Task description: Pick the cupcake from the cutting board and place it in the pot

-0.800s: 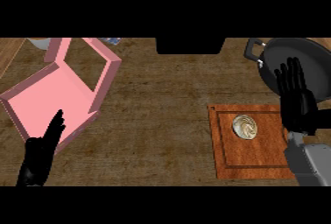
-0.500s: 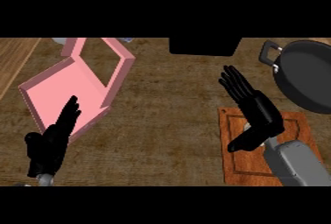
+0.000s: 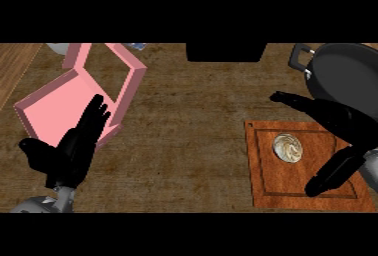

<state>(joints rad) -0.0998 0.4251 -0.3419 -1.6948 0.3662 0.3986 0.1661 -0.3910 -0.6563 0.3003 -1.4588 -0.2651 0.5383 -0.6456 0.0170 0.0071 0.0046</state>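
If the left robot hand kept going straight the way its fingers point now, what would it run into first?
Probably the pink tray. The left robot hand points up and slightly right, and its fingertips already overlap the tray's near wall in the head view. Its height above the counter is unclear, so it might pass over the rim.

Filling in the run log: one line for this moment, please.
phase: reach | right hand: open above cutting board | cupcake: on board, untouched | pot: beyond board | left hand: open, idle

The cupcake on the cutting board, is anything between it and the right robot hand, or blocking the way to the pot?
Nothing visible. The cupcake sits alone on the cutting board, the right robot hand open around it. The pot lies just beyond the board's far edge.
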